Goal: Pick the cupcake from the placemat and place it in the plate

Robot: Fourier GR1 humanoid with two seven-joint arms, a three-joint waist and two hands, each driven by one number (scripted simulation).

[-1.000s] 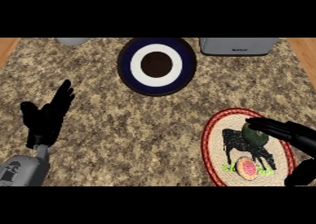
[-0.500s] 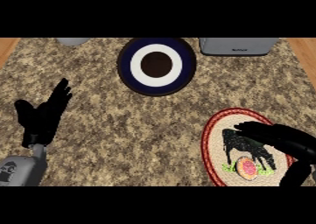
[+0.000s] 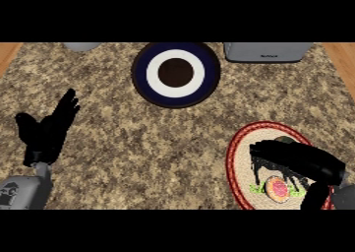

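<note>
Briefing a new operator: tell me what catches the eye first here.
The dark blue and white plate stands out at the counter's far middle. At lower right, the right hand arches over the cupcake on the red-rimmed placemat. The left hand rests open at the left.
</note>
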